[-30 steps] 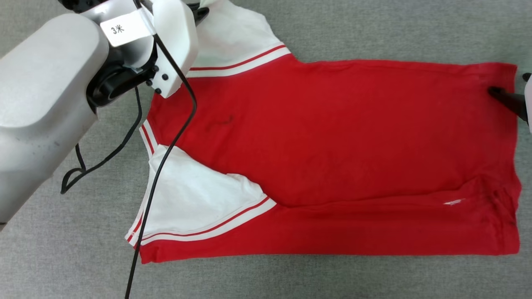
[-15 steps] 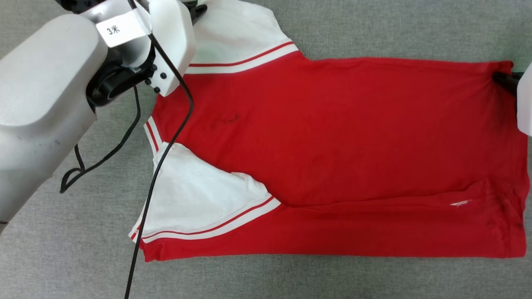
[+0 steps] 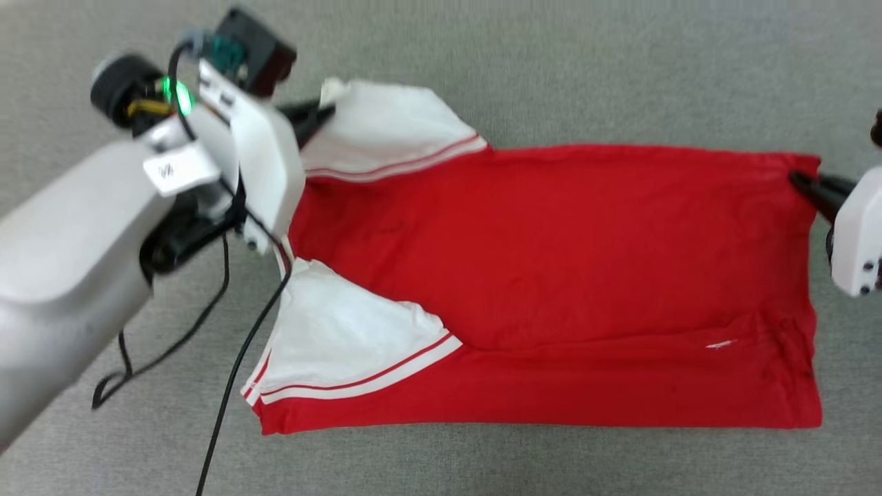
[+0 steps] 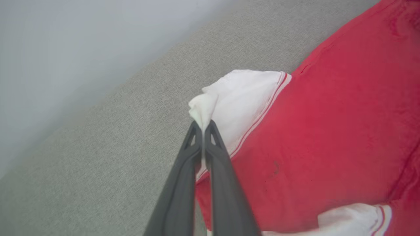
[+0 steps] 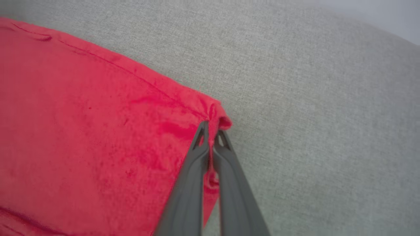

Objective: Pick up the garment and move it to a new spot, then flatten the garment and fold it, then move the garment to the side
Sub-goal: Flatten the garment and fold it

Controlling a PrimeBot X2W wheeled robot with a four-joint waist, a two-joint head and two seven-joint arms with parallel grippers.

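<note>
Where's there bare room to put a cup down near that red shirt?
Bare grey surface runs beyond the far edge of the garment, between left claw and right claw, and along its near folded edge. Crowded by the sleeves: the left arm and black cable sit there.

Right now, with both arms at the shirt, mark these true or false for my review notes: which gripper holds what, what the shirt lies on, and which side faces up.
1. The left gripper is shut on the tip of a white sleeve of the garment. True.
2. The right gripper hangs open above the cloth. False: it is shut on a red corner of the garment.
3. The garment lies on a grey fabric surface. True.
4. A large black number print faces up. False: the upward side is plain red, with only faint marks.
</note>
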